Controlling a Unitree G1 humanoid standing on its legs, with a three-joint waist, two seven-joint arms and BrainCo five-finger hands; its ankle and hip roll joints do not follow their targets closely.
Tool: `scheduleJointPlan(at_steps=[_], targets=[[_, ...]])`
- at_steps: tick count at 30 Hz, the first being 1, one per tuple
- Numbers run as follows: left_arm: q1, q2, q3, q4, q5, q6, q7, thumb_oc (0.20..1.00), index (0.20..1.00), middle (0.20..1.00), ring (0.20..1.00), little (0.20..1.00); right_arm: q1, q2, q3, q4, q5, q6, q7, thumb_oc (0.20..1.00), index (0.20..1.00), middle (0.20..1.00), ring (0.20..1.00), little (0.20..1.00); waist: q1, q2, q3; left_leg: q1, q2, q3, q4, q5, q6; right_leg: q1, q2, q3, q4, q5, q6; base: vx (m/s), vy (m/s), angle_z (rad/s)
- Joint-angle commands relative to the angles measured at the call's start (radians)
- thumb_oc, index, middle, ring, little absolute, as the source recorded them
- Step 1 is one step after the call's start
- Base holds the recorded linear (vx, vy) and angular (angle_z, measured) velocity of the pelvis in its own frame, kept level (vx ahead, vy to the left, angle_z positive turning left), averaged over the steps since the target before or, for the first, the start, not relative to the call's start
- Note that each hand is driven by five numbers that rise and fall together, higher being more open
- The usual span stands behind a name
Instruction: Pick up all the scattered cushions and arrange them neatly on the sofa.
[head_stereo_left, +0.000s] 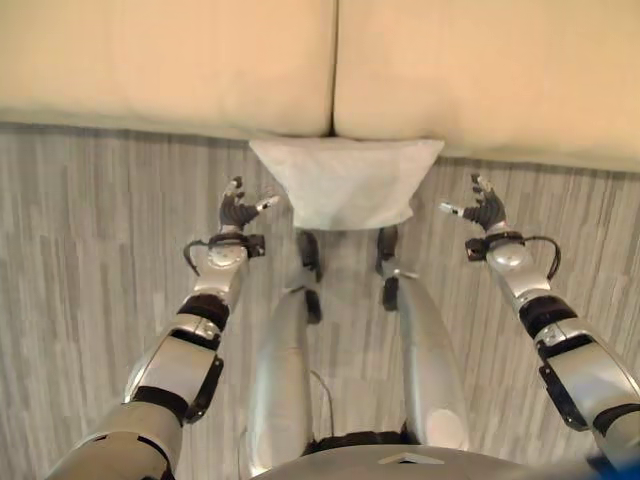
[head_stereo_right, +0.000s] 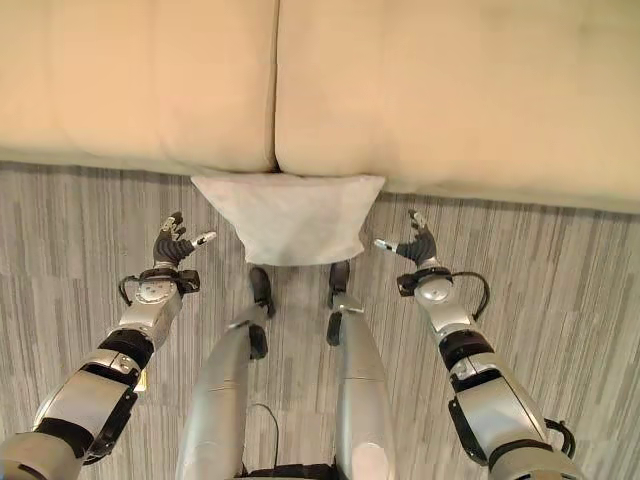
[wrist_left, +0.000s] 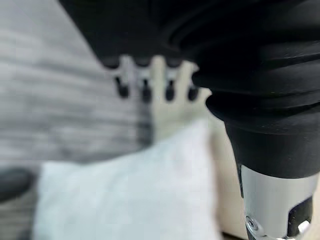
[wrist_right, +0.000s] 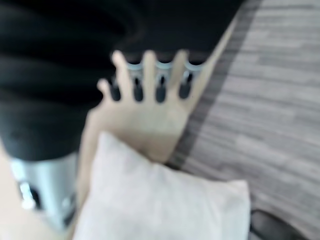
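Observation:
A white cushion (head_stereo_left: 347, 182) lies on the floor against the front of the beige sofa (head_stereo_left: 170, 60), below the seam between its two seat cushions. My left hand (head_stereo_left: 238, 210) hovers just left of the cushion, fingers spread and open, apart from it. To the cushion's right my right hand (head_stereo_left: 485, 209) is held the same way, open and holding nothing. The left wrist view looks over the cushion (wrist_left: 130, 195) past my straight fingers (wrist_left: 145, 90). Past the fingers (wrist_right: 159, 85) of the right wrist view lies the same cushion (wrist_right: 160, 205).
Grey striped wooden floor (head_stereo_left: 90, 220) stretches to both sides of the cushion. The sofa front runs across the whole far side.

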Motion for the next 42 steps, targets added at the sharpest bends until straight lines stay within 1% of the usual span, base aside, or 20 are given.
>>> scheduleJointPlan(at_steps=[1, 2, 4, 8, 10, 12, 16, 17, 21, 25, 29, 31, 36, 39, 40, 42], targets=[[0.093, -0.005, 0.015, -0.004, -0.041, -0.039, 0.033, 1.0, 1.0, 1.0, 1.0, 1.0, 0.111, -0.014, 0.015, 0.007, 0.035, -0.04, -0.04, 1.0, 1.0, 1.0, 1.0, 1.0, 0.009, 0.006, -0.157, -0.021, 0.041, -0.037, -0.028, 0.002, -0.062, -0.006, -0.05, 0.042, -0.052, 0.043, 0.126, -0.07, -0.08, 0.04], [0.071, 0.001, 0.011, -0.011, -0.049, -0.038, 0.039, 1.0, 1.0, 1.0, 1.0, 1.0, 0.089, -0.022, 0.012, -0.011, 0.04, -0.043, -0.054, 1.0, 1.0, 1.0, 1.0, 1.0, 0.005, 0.003, -0.148, -0.077, 0.052, -0.042, 0.003, 0.001, -0.063, -0.055, -0.055, 0.046, -0.025, 0.043, 0.123, -0.08, -0.095, 0.03], [0.064, -0.001, 0.009, -0.016, -0.051, -0.038, 0.041, 1.0, 1.0, 1.0, 1.0, 1.0, 0.08, -0.023, 0.012, -0.006, 0.042, -0.045, -0.058, 1.0, 1.0, 1.0, 1.0, 1.0, 0.004, 0.003, -0.147, -0.102, 0.053, -0.046, 0.011, 0.0, -0.066, -0.078, -0.056, 0.047, -0.014, 0.038, 0.122, -0.04, -0.045, 0.04], [-0.001, 0.023, -0.005, -0.025, -0.063, -0.035, 0.051, 1.0, 1.0, 1.0, 1.0, 1.0, 0.027, -0.052, 0.014, -0.033, 0.057, -0.051, -0.076, 1.0, 1.0, 1.0, 1.0, 1.0, -0.003, -0.002, -0.131, -0.225, 0.059, -0.059, 0.06, 0.006, -0.072, -0.199, -0.05, 0.049, 0.046, 0.031, 0.114, -0.02, -0.049, 0.09], [-0.018, 0.032, -0.012, -0.026, -0.061, -0.034, 0.054, 1.0, 1.0, 1.0, 1.0, 1.0, 0.019, -0.054, 0.015, -0.038, 0.059, -0.054, -0.078, 1.0, 1.0, 1.0, 1.0, 1.0, -0.005, -0.003, -0.131, -0.254, 0.059, -0.062, 0.074, 0.005, -0.073, -0.228, -0.05, 0.051, 0.061, 0.028, 0.112, 0.0, -0.02, 0.0], [-0.09, 0.072, -0.028, -0.035, -0.066, -0.03, 0.06, 1.0, 1.0, 1.0, 1.0, 1.0, -0.026, -0.072, 0.019, -0.061, 0.073, -0.06, -0.087, 1.0, 1.0, 1.0, 1.0, 1.0, -0.017, -0.007, -0.121, -0.321, 0.06, -0.062, 0.106, 0.0, -0.07, -0.302, -0.044, 0.06, 0.097, 0.023, 0.11, 0.0, 0.0, 0.0], [-0.155, 0.106, -0.043, -0.037, -0.068, -0.031, 0.067, 1.0, 1.0, 1.0, 1.0, 1.0, -0.063, -0.086, 0.024, -0.07, 0.086, -0.064, -0.09, 1.0, 1.0, 1.0, 1.0, 1.0, -0.026, -0.008, -0.116, -0.39, 0.065, -0.06, 0.135, -0.001, -0.069, -0.368, -0.04, 0.067, 0.121, 0.021, 0.11, 0.01, 0.004, -0.02], [-0.201, 0.133, -0.06, -0.064, -0.058, -0.031, 0.077, 1.0, 1.0, 1.0, 1.0, 1.0, -0.096, -0.105, 0.025, -0.082, 0.098, -0.069, -0.095, 1.0, 1.0, 1.0, 1.0, 1.0, -0.03, -0.005, -0.106, -0.425, 0.064, -0.06, 0.144, 0.0, -0.067, -0.404, -0.039, 0.071, 0.134, 0.022, 0.112, 0.0, 0.0, 0.0], [-0.258, 0.163, -0.078, -0.082, -0.08, -0.038, 0.073, 1.0, 1.0, 1.0, 1.0, 1.0, -0.139, -0.124, 0.029, -0.093, 0.123, -0.079, -0.095, 1.0, 1.0, 1.0, 1.0, 1.0, -0.036, -0.001, -0.098, -0.478, 0.06, -0.058, 0.162, 0.001, -0.062, -0.46, -0.038, 0.075, 0.155, 0.02, 0.115, 0.0, 0.023, -0.04], [-0.345, 0.199, -0.117, -0.075, -0.099, -0.036, 0.06, 1.0, 1.0, 1.0, 1.0, 1.0, -0.22, -0.155, 0.064, -0.087, 0.139, -0.082, -0.089, 1.0, 1.0, 1.0, 1.0, 1.0, -0.044, 0.009, -0.09, -0.536, 0.057, -0.056, 0.173, 0.0, -0.055, -0.52, -0.035, 0.085, 0.166, 0.021, 0.119, 0.03, 0.032, -0.04], [-0.379, 0.198, -0.134, -0.065, -0.103, -0.035, 0.06, 1.0, 1.0, 1.0, 1.0, 1.0, -0.261, -0.15, 0.075, -0.077, 0.149, -0.085, -0.086, 1.0, 1.0, 1.0, 1.0, 1.0, -0.045, 0.017, -0.087, -0.56, 0.057, -0.051, 0.183, -0.003, -0.051, -0.546, -0.029, 0.095, 0.174, 0.02, 0.121, 0.01, 0.013, 0.0], [-0.419, 0.198, -0.162, -0.084, -0.098, -0.038, 0.063, 1.0, 1.0, 1.0, 1.0, 1.0, -0.313, -0.157, 0.108, -0.084, 0.147, -0.086, -0.084, 1.0, 1.0, 1.0, 1.0, 1.0, -0.044, 0.023, -0.085, -0.58, 0.056, -0.048, 0.183, -0.003, -0.048, -0.571, -0.026, 0.101, 0.179, 0.02, 0.123, 0.03, 0.018, -0.01], [-0.456, 0.182, -0.183, -0.106, -0.096, -0.04, 0.072, 1.0, 1.0, 1.0, 1.0, 1.0, -0.376, -0.156, 0.151, -0.088, 0.134, -0.081, -0.082, 1.0, 1.0, 1.0, 1.0, 1.0, -0.043, 0.03, -0.079, -0.596, 0.053, -0.045, 0.185, -0.007, -0.043, -0.592, -0.024, 0.105, 0.185, 0.018, 0.125, 0.0, 0.0, 0.0], [-0.492, 0.146, -0.211, -0.135, -0.091, -0.04, 0.083, 1.0, 1.0, 1.0, 1.0, 1.0, -0.423, -0.132, 0.193, -0.084, 0.122, -0.073, -0.078, 1.0, 1.0, 1.0, 1.0, 1.0, -0.038, 0.038, -0.074, -0.609, 0.051, -0.047, 0.183, -0.003, -0.041, -0.609, -0.023, 0.104, 0.192, 0.013, 0.124, 0.0, 0.0, 0.0], [-0.493, 0.146, -0.211, -0.135, -0.091, -0.04, 0.083, 1.0, 1.0, 1.0, 1.0, 1.0, -0.424, -0.133, 0.193, -0.082, 0.122, -0.073, -0.078, 1.0, 1.0, 1.0, 1.0, 1.0, -0.038, 0.038, -0.074, -0.609, 0.051, -0.047, 0.183, -0.003, -0.041, -0.61, -0.023, 0.104, 0.192, 0.013, 0.124, 0.0, 0.0, 0.0], [-0.527, 0.105, -0.225, -0.147, -0.099, -0.04, 0.095, 1.0, 1.0, 1.0, 1.0, 1.0, -0.472, -0.097, 0.223, -0.068, 0.109, -0.061, -0.081, 1.0, 1.0, 1.0, 1.0, 1.0, -0.033, 0.047, -0.068, -0.617, 0.048, -0.048, 0.184, 0.0, -0.039, -0.62, -0.023, 0.104, 0.202, 0.009, 0.123, 0.02, -0.038, 0.01]])
